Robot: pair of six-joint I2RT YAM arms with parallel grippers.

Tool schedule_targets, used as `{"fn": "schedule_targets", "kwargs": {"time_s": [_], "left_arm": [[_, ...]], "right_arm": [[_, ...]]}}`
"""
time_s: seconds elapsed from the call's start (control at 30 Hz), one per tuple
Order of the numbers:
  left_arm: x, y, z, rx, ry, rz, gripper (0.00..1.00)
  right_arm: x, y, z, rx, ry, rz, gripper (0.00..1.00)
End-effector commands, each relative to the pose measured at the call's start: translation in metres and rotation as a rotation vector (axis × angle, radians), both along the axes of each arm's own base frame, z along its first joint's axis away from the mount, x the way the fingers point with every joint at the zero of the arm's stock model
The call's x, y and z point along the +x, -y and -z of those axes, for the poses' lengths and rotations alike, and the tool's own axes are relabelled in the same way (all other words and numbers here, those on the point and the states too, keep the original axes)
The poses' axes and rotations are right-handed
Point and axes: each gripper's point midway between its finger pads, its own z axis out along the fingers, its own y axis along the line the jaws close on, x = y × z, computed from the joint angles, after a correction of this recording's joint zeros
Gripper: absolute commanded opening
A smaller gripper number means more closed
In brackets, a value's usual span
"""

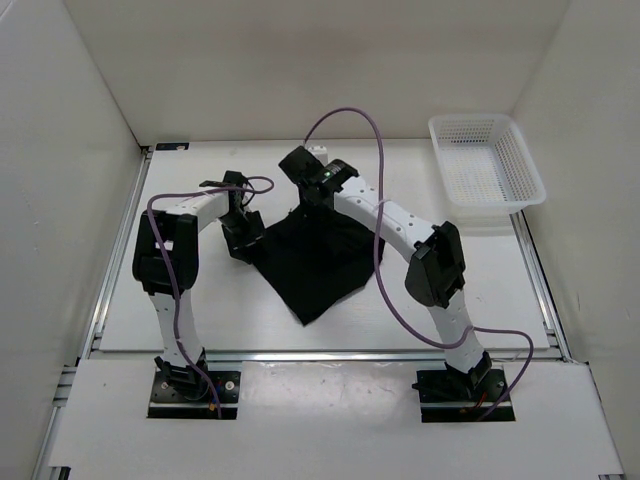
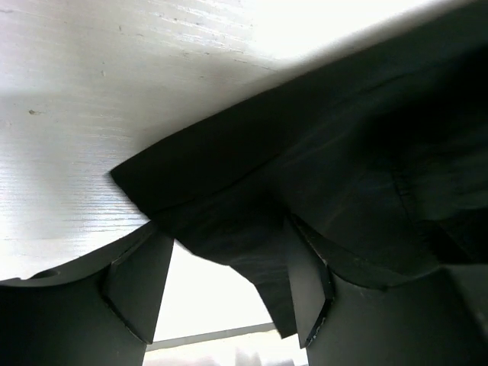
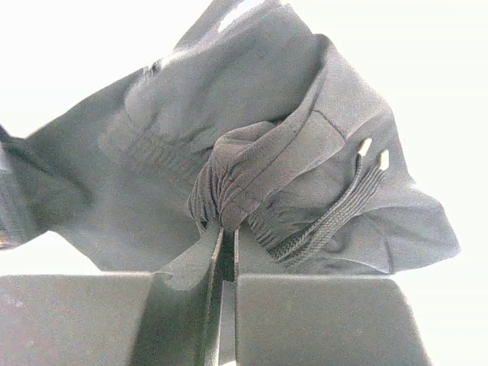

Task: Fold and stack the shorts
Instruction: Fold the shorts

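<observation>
The black shorts point(image 1: 315, 265) lie in a folded, diamond-shaped heap in the middle of the table. My right gripper point(image 1: 305, 188) is at their far corner. In the right wrist view it point(image 3: 227, 232) is shut on a bunched fold of the waistband point(image 3: 229, 179), and the drawstring point(image 3: 335, 217) with its pale tips hangs to the right. My left gripper point(image 1: 240, 238) is at the shorts' left edge. In the left wrist view it point(image 2: 225, 293) is open, its fingers point(image 2: 141, 286) wide apart, with a flap of the shorts point(image 2: 252, 252) hanging between them by the right finger.
A white mesh basket point(image 1: 485, 160) stands at the far right of the table. White walls close in the back and both sides. A metal rail point(image 1: 330, 355) runs along the near edge. Purple cables loop over both arms.
</observation>
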Motion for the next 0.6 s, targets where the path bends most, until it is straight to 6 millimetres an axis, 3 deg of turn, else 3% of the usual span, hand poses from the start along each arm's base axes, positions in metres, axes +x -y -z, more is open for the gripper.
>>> {"fn": "schedule_targets", "kwargs": {"time_s": [0.0, 0.13, 0.27, 0.3, 0.33, 0.37, 0.43, 0.5, 0.53, 0.57], "left_arm": [[0.005, 0.002, 0.014, 0.0, -0.001, 0.018, 0.7], [0.005, 0.001, 0.014, 0.001, 0.001, 0.027, 0.7], [0.004, 0.001, 0.018, 0.003, -0.006, 0.036, 0.7], [0.004, 0.001, 0.018, 0.003, -0.006, 0.036, 0.7], [0.004, 0.001, 0.018, 0.003, -0.006, 0.036, 0.7], [0.004, 0.001, 0.018, 0.003, -0.006, 0.036, 0.7], [0.004, 0.001, 0.018, 0.003, -0.006, 0.036, 0.69], [0.005, 0.001, 0.014, 0.001, 0.005, 0.036, 0.69], [0.005, 0.001, 0.014, 0.001, 0.005, 0.036, 0.69], [0.003, 0.001, 0.012, 0.001, 0.008, 0.036, 0.69]], "right_arm": [[0.023, -0.015, -0.029, 0.044, 0.075, -0.043, 0.0], [0.043, -0.047, -0.001, 0.073, 0.1, -0.138, 0.0], [0.055, -0.083, 0.0, 0.168, 0.152, -0.262, 0.0], [0.053, -0.086, 0.016, 0.164, 0.121, -0.275, 0.0], [0.053, -0.095, 0.01, 0.186, 0.125, -0.323, 0.02], [0.05, -0.099, 0.007, 0.204, 0.119, -0.352, 0.1], [0.05, -0.099, 0.013, 0.209, 0.1, -0.371, 0.36], [0.048, -0.093, -0.003, 0.211, 0.12, -0.363, 0.44], [0.045, -0.09, 0.0, 0.207, 0.115, -0.362, 0.53], [0.047, -0.084, -0.005, 0.209, 0.118, -0.353, 0.53]]}}
